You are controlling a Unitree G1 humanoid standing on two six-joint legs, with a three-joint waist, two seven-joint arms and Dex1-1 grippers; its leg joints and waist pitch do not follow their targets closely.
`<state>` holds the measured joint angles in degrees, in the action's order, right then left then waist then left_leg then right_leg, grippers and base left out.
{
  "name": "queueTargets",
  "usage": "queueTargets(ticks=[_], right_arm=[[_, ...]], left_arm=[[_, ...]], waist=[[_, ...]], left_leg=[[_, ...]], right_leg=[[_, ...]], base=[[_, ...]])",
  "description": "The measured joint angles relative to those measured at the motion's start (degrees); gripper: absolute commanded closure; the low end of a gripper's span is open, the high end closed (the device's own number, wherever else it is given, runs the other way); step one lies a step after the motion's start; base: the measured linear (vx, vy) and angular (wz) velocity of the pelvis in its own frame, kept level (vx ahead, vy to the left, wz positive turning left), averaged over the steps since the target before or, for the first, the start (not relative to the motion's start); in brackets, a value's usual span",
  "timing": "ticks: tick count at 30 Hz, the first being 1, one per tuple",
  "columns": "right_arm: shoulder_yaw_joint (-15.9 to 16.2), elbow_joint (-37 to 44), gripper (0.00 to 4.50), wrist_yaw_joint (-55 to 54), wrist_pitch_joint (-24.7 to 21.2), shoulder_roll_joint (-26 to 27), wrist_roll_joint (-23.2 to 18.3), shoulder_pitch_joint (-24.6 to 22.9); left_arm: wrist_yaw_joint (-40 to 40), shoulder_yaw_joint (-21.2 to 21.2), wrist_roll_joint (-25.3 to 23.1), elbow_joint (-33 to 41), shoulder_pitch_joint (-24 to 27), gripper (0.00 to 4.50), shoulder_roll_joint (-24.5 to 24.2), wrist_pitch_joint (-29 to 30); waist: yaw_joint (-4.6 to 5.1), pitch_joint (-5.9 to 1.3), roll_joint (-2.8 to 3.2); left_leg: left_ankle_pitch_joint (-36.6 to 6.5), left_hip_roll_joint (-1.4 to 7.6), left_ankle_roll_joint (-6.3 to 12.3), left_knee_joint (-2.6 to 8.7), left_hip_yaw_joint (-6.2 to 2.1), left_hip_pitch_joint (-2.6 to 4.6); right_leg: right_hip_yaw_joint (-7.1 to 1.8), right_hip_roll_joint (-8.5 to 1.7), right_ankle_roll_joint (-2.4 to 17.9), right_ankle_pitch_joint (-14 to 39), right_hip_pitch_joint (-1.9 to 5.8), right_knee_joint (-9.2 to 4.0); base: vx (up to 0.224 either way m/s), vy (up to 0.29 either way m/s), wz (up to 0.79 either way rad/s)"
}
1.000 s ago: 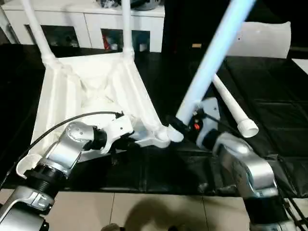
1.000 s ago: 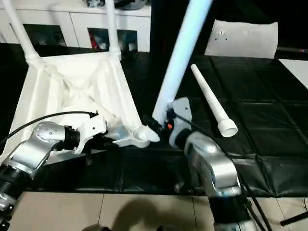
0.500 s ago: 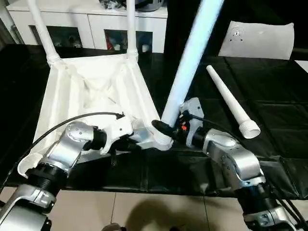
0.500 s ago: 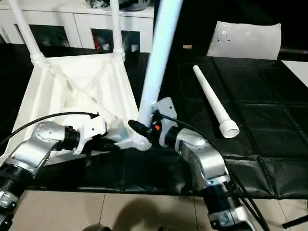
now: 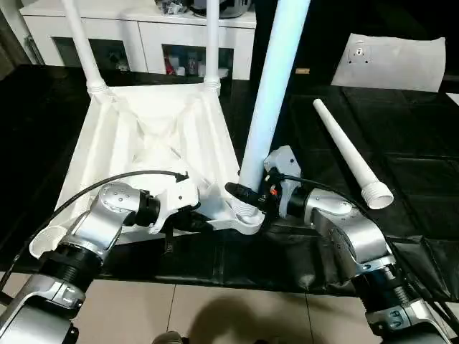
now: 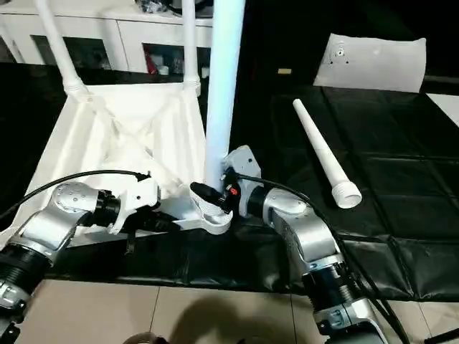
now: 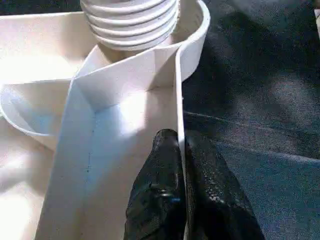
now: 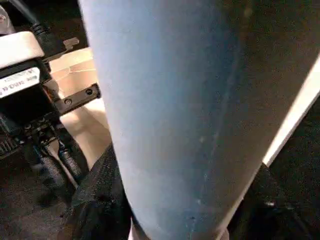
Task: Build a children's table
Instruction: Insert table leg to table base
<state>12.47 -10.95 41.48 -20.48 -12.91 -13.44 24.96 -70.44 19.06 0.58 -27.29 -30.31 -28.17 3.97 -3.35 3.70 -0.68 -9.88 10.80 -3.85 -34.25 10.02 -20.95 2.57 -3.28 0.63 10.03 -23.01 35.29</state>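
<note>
— Right gripper (image 5: pixel 247 197) first: what has it got?

— Its black fingers (image 8: pixel 95 200) sit either side of the third leg (image 5: pixel 269 107), closed round the tube near its base; the right wrist view puts the pale tube straight ahead between them, hiding most of what lies beyond; the head views show the leg rising upright out of that grip, its ribbed foot just under the gripper at the near corner socket (image 6: pixel 213 215) of the tabletop (image 5: pixel 143 143); whether it is seated there I cannot tell.

— And the left gripper (image 7: pixel 179 142)?

— Pinched tight on the tabletop's thin edge wall, one finger on each face of it; that comes from the left wrist view, since in the head views the forearm and wrist housing cover the fingertips; straight ahead of those fingers the same view shows the leg's threaded end (image 7: pixel 130 22) in the round socket.

— Where does the rest of the table lie?

— The tabletop lies upside down on the black mat (image 5: pixel 401 143), ribbed underside up, stretching away from both grippers; two legs (image 5: pixel 84 43) stand in its far corners; a fourth leg (image 5: pixel 351 154) lies loose on the mat beyond the right gripper, on its outer side, well apart from it; further off stand a white cabinet (image 5: pixel 143 36) and a flat white board (image 5: pixel 398 61).
</note>
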Motion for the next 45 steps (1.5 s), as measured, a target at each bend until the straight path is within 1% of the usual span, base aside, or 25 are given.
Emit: queueTargets(ticks=[6,8,17,29,39,44,45], right_arm=[[-0.57,2.19,2.59,0.63,-1.54,-0.93,-0.78,-1.3],[-0.69,3.59,2.59,1.2,-1.69,-1.46,-1.16,-2.5],[-0.8,4.61,2.59,1.49,-1.83,-2.0,-1.52,-3.57],[-0.68,2.67,2.59,2.13,-0.69,-2.07,-0.46,-2.83],[-0.79,0.86,2.59,2.87,-0.53,-1.7,-0.72,-1.74],[-2.28,-1.24,2.59,2.76,-1.8,-0.38,-2.32,-0.77],[-3.06,-1.74,2.59,2.75,-2.01,0.07,-2.87,-0.77]], left_arm=[[0.11,-0.07,-0.28,-0.26,-0.1,4.5,0.22,-0.41],[-0.1,-0.07,-0.28,-0.62,-0.31,4.5,0.38,-0.45],[-0.22,-0.09,-0.31,-1.73,-0.67,4.5,0.66,-0.81],[-0.67,-0.18,-0.31,-2.14,-0.68,4.5,0.66,-1.15],[-0.69,-0.22,-0.31,-2.29,-0.67,4.5,0.51,-1.34],[-0.7,-0.24,-0.31,-2.28,-0.67,4.5,0.48,-1.39],[-0.7,-0.29,-0.31,-2.29,-0.67,4.5,0.48,-1.39]], waist=[[0.01,0.0,0.0],[-0.06,-0.02,0.03],[-0.03,-0.14,0.21],[0.01,-0.21,0.28],[0.15,-0.24,0.31],[0.14,-0.25,0.32],[0.16,-0.25,0.32]], left_leg=[[0.0,0.0,0.0,-0.07,0.0,-0.02],[0.0,0.0,0.0,-0.06,0.0,-0.02],[0.0,0.0,0.0,-0.07,0.0,-0.02],[0.0,0.01,0.0,-0.06,0.0,-0.01],[0.0,0.02,0.0,-0.07,0.0,0.0],[0.0,0.02,0.0,-0.07,0.0,-0.01],[0.0,0.02,0.0,-0.06,0.0,-0.01]], right_leg=[[-0.02,-0.01,-0.01,0.0,0.03,0.0],[-0.01,-0.01,-0.01,0.0,0.05,0.0],[0.0,-0.01,-0.02,0.01,0.05,0.0],[0.01,-0.01,-0.02,0.01,0.04,0.0],[0.02,-0.01,-0.02,0.01,0.04,0.0],[0.02,-0.01,-0.01,0.0,0.04,-0.01],[0.02,-0.01,0.0,0.0,0.03,-0.01]], base=[[0.0,0.0,0.0],[0.0,0.0,0.0],[0.0,0.0,0.0],[0.0,0.0,0.0],[0.0,0.0,0.0],[0.0,0.0,0.0],[0.0,0.0,0.0]])
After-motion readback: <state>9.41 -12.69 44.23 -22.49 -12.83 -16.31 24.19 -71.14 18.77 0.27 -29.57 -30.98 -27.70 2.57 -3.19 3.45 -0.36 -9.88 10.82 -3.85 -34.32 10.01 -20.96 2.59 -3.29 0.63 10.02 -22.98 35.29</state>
